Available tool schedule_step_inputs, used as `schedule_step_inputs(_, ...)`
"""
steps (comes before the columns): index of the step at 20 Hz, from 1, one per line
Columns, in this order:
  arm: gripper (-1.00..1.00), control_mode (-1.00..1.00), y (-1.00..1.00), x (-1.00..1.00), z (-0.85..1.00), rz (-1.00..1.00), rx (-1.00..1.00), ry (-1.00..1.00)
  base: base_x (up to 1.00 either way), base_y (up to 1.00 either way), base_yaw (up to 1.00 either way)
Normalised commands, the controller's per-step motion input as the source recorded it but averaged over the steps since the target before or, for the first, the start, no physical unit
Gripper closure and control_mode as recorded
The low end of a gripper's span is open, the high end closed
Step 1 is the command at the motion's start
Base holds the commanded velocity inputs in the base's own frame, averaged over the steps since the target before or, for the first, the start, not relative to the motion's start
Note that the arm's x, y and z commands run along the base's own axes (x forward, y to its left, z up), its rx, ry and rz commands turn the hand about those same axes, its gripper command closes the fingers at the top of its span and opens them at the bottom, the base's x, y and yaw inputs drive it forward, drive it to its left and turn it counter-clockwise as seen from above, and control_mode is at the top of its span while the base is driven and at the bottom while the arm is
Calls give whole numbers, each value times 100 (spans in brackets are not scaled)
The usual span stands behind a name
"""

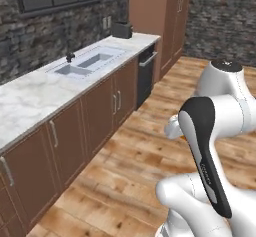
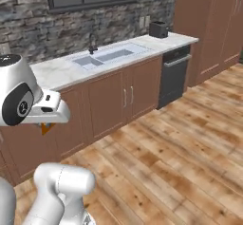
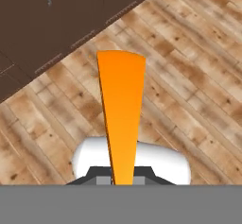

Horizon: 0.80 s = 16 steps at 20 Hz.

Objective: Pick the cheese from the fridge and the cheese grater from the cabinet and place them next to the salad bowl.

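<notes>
Clamped in the gripper [image 3: 123, 180], the cheese [image 3: 122, 114] is held above a wood-plank floor [image 3: 189, 76] beside marble-topped brown cabinets [image 1: 100, 111] under a stone wall [image 2: 28, 24].

A home kitchen: marble tabletop [image 1: 30, 98] with a sink [image 2: 107, 57] and faucet [image 2: 91, 43], brown cupboards [image 2: 124, 96], a dishwasher [image 2: 173, 74], plank floor [image 2: 180, 157].

Both base views sit behind the arm, looking forward and down, and share the white marble counter [image 1: 35, 98] with its inset steel sink [image 2: 107, 57] and the plank wood floor [image 2: 190, 148]. Hand view points down, well above that floor, along the orange wedge of cheese [image 3: 122, 114].
</notes>
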Motion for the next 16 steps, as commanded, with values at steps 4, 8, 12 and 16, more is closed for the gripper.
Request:
schedule_step_inputs(4, 100, 100, 0, 0, 0, 0, 0, 0, 36, 0, -65)
schedule_step_inputs(8, 100, 100, 0, 0, 0, 0, 0, 0, 35, 0, -67)
schedule_step_inputs(12, 100, 100, 0, 0, 0, 0, 0, 0, 33, 0, -68)
schedule_step_inputs(16, 100, 100, 0, 0, 0, 0, 0, 0, 40, 14, -68)
